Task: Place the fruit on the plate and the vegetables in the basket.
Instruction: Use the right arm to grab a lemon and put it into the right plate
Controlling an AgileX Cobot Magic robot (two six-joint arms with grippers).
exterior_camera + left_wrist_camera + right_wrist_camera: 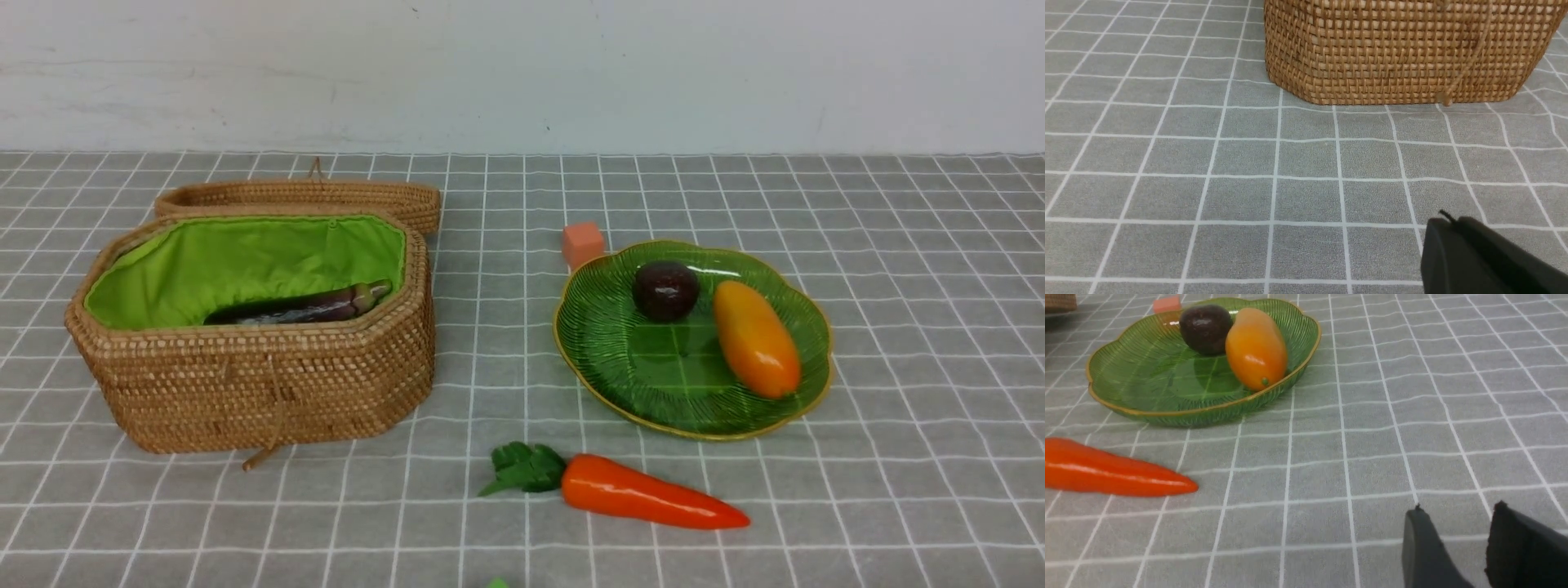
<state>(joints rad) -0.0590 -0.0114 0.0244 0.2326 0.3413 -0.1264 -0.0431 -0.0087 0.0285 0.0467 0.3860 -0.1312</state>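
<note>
A woven rattan basket (261, 384), eight-sided and lined with bright green fabric (245, 261), stands open on the robot's left of a grey, white-gridded table (898, 327), its woven lid (302, 196) folded back behind it. A long, glossy dark purple eggplant (310, 306) lies inside against the near wall. To the right, a ribbed green glass plate (620, 343) with a scalloped, yellow-edged rim holds a round maroon fruit (665, 290) and a smooth, elongated orange mango (755, 339) side by side. A small orange cube (583, 242) sits just beside the plate's far rim. A shiny orange carrot (645, 492) with green leaves lies on the table nearer the robot than the plate, its point towards the right. The left tool (1449, 220), pressed together and empty, hangs over bare cloth, well short of the basket. The right tool (1458, 507) is spread, holding nothing, above bare cloth.
</note>
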